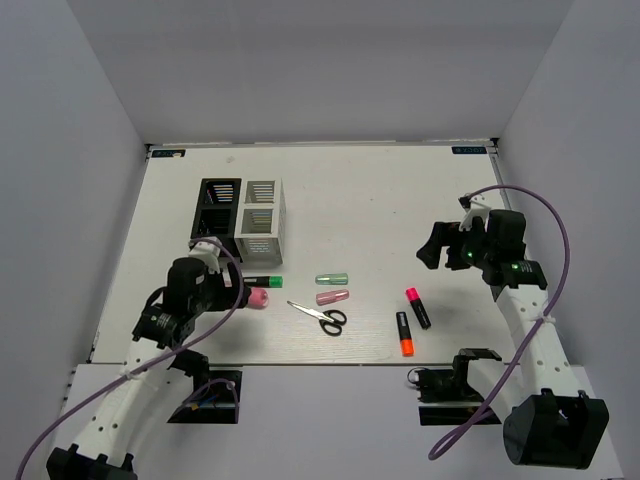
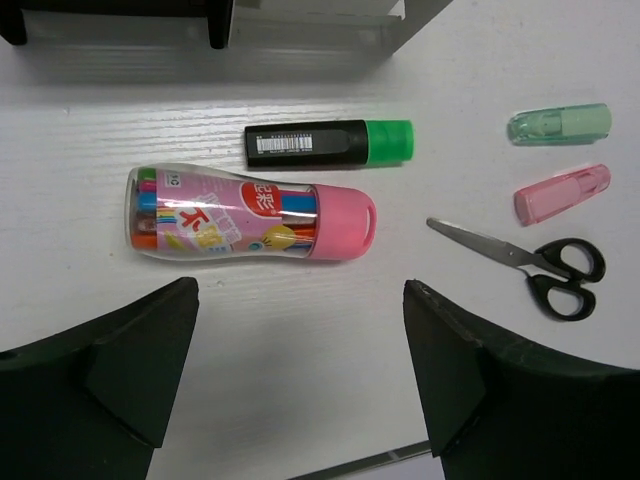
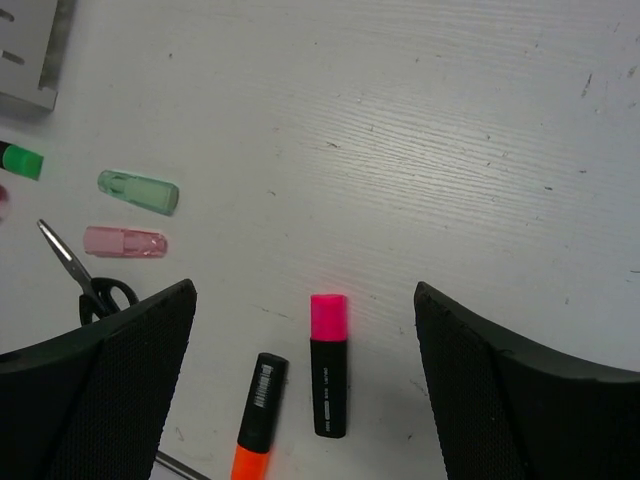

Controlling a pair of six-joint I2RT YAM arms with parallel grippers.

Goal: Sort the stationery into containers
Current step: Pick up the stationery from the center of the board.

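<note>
Counts first, seven loose items.
- Three black markers: green-capped marker (image 2: 330, 143), pink-capped marker (image 3: 328, 364), orange-capped marker (image 3: 255, 420).
- Two capsules: green capsule (image 2: 560, 124), pink capsule (image 2: 562, 193).
- One pair of black-handled scissors (image 2: 525, 262), blades closed.
- One clear tube (image 2: 250, 215) with a pink cap, packed with coloured pens.

Two containers, a black organiser (image 1: 218, 208) and a white organiser (image 1: 262, 215), touch side by side toward the far-left corner of the table (image 1: 380, 200). From above I cannot tell what is in their compartments.

All the stationery lies flat on the table toward the near edge. The green-capped marker and the tube are just in front of the organisers on the left. The capsules lie parallel near the middle, with the scissors just nearer the edge. The pink- and orange-capped markers are side by side but apart, right of centre.

My left gripper (image 2: 300, 340) is spread wide and grips nothing. Bare table shows between its fingers, and the tube is just ahead of them. My right gripper (image 3: 303, 288) is also spread wide and empty. It hangs over the right side of the table with the pink-capped marker below the gap.
</note>
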